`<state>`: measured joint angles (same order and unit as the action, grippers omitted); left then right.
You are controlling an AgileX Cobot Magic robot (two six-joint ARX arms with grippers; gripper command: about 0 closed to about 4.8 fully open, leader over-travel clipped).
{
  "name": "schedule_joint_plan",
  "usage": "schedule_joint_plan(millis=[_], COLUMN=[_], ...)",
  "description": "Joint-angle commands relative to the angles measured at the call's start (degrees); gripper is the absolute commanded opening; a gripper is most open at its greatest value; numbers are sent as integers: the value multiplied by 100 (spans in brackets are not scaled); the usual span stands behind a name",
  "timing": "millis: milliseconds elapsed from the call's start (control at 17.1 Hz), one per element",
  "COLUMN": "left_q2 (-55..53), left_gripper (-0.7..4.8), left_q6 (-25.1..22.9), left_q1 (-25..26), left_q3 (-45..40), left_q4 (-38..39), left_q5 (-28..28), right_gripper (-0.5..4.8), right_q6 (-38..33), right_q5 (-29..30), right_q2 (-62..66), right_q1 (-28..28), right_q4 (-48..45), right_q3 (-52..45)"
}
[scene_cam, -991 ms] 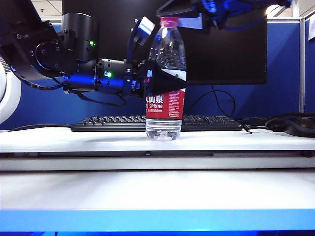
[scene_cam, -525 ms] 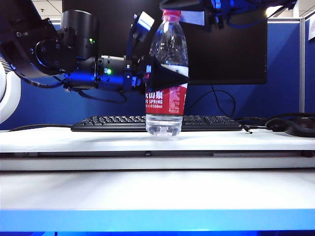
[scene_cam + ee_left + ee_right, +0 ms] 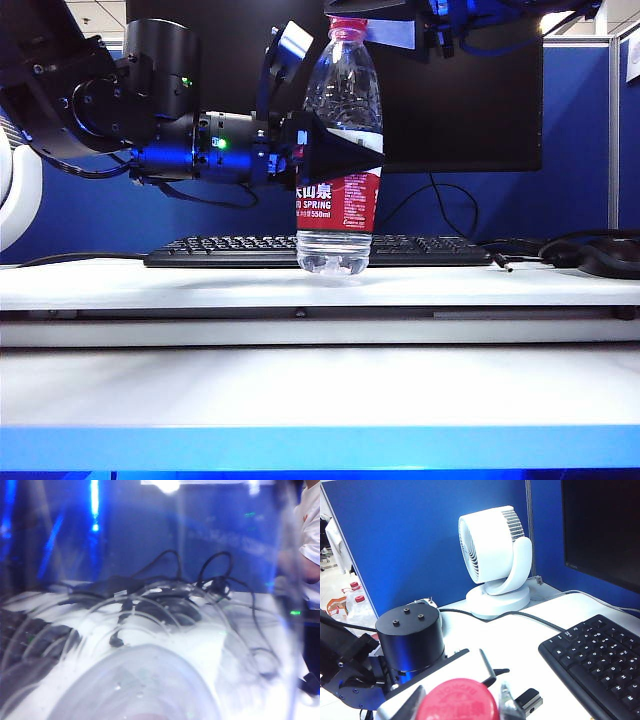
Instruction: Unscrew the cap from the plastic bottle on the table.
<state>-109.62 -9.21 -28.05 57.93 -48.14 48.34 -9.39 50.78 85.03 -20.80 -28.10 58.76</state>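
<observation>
Two grippers share the work: left fingers [image 3: 335, 160] clamp the bottle [image 3: 338, 215] steady just off the bench [image 3: 320, 390] while right fingers [image 3: 502, 697], at 12 o'clock above it, pinch the cap [image 3: 456, 700] for twisting.

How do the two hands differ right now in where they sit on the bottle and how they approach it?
The left hand comes in level from the side and clamps the plastic bottle around its middle, just above the label; the right hand comes in level from the opposite side, its fingers either side of the cap. The left hand's arm shows partly in the exterior view; the right hand sits cropped at the top edge. Both are closed on the bottle.
</observation>
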Motion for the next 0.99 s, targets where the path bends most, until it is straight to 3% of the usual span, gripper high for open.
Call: schedule_joint_plan(millis=[58, 175, 233, 700, 816, 991], left_q2=[-59, -59, -59, -59, -59, -59], left_gripper=[208, 208, 208, 208, 208, 208], left_q6=[0, -2, -2, -46, -120, -238], left_q1=[31, 31, 31, 31, 31, 31], left_q3=[-26, -26, -26, -26, -26, -26], left_q4=[306, 304, 304, 267, 267, 317], left_q5=[-205, -205, -205, -225, -470, -748], right_gripper=[65, 193, 223, 317, 317, 319], right_q6=[-234, -236, -236, -105, -105, -83], right_q5=[422, 332, 247, -212, -284, -973], right_q2=[-103, -103, -103, -107, -114, -260], right_q1=[-68, -70, -70, -68, -68, -66], right_q4=[-164, -81, -37, 136, -2, -7], right_q3=[70, 70, 70, 70, 72, 70])
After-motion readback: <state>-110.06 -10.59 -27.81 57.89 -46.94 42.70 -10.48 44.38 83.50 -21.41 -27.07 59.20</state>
